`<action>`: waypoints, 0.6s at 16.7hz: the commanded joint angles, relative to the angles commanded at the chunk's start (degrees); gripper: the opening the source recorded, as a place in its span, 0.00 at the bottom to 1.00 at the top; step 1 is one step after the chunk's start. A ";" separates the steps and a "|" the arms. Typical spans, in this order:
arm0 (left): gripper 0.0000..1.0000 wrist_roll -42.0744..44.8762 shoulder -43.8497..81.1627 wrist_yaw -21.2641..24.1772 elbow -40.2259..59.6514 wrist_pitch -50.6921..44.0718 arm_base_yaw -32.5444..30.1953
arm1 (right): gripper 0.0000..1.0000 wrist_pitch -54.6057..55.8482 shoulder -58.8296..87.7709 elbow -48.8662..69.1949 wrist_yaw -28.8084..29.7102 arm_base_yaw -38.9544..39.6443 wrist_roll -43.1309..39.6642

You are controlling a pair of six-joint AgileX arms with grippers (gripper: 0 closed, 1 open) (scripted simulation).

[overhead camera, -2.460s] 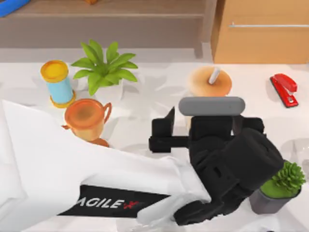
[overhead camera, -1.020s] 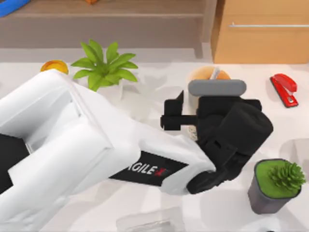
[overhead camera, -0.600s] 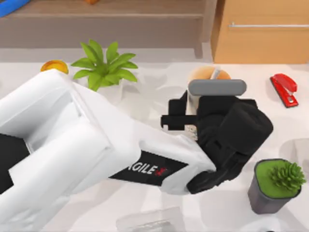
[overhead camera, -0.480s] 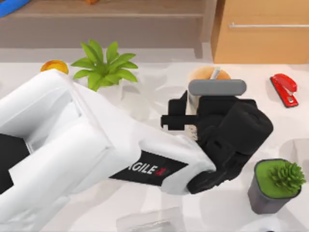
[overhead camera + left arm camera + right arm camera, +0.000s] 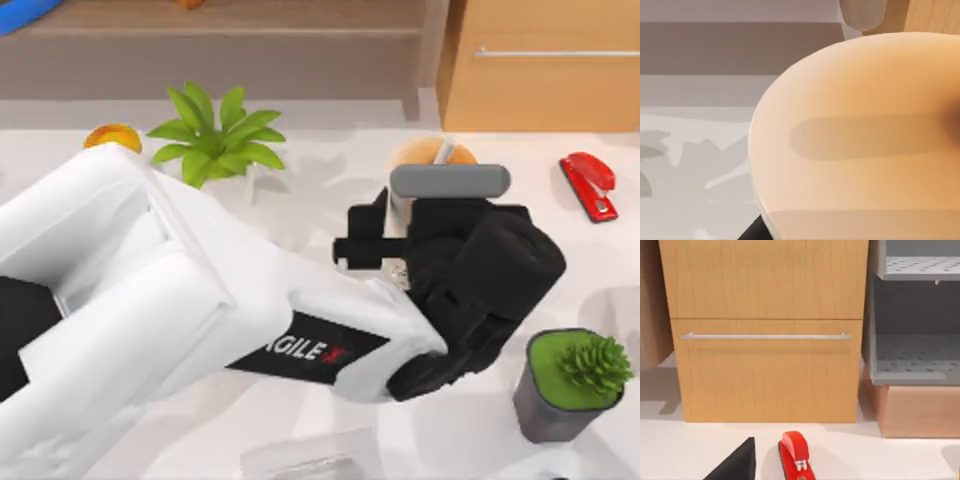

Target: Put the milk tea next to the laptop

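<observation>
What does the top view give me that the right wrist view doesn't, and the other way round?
Top view alone: my left hand at the milk tea, the leafy plant, and a small succulent pot.
Right wrist view alone: the grey perforated shelves beside the cabinet.
Both: the red stapler on the white table and the wooden cabinet with its bar handle.
</observation>
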 joint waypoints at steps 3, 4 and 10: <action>0.00 0.07 -0.04 -0.03 -0.04 -0.03 -0.17 | 1.00 0.00 0.00 0.00 0.00 0.00 0.00; 0.00 0.07 -0.14 -0.03 0.00 -0.17 -0.17 | 1.00 0.00 0.00 0.00 0.00 0.00 0.00; 0.00 0.07 -1.41 -0.05 0.51 -1.95 -0.17 | 1.00 0.00 0.00 0.00 0.00 0.00 0.00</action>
